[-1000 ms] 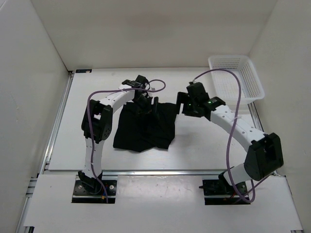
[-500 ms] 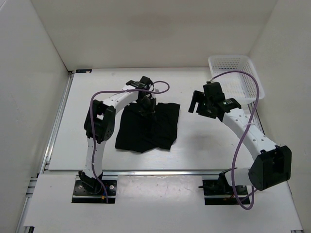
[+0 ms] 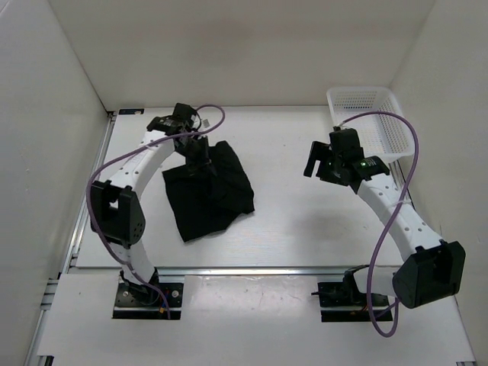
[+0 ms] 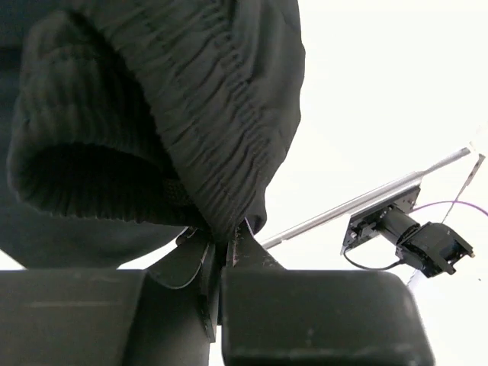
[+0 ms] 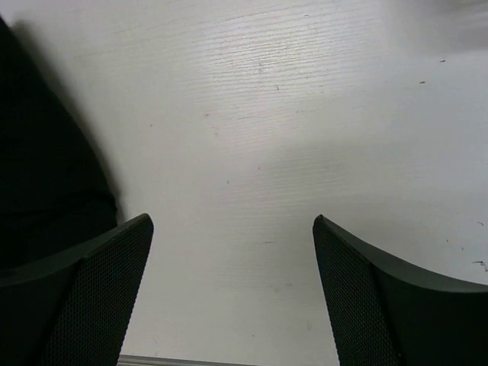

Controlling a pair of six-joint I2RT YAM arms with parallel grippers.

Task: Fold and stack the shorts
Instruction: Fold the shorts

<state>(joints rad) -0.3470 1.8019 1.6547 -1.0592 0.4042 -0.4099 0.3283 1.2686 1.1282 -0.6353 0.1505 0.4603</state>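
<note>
Two arms: white-and-black robot arms reach over a pale tabletop [image 3: 290, 221] with white walls on three sides.
Left arm: it arcs from its base at 7 o'clock up to about 10 o'clock on the table, trailing a purple cable [image 3: 103, 179].
Left gripper [image 3: 200, 158]: clenched on the shorts. The wrist camera shows the left gripper [image 4: 225, 248] with its jaws pinched tight on a fold of ribbed, gathered waistband.
Shorts: the plain black soft-fabric shorts [image 3: 210, 194] sit left of the table's centre, at roughly 9 o'clock. Their far edge is caught in the fingers and the rest lies crumpled on the surface, trailing toward 7 o'clock. Up close, the shorts [image 4: 152, 114] fill the upper left of the wrist view.
Right gripper [image 3: 313, 163]: released, at about 3 o'clock from the table's centre, well apart from the shorts. In its own camera the right gripper [image 5: 231, 225] has its textured fingers [image 5: 99, 282] spread wide, with only bare tabletop between them. A dark mass sits at that view's 9 o'clock edge.
Basket: a white plastic mesh basket [image 3: 396, 137] sits in the far right corner at 2 o'clock, near the right gripper.
</note>
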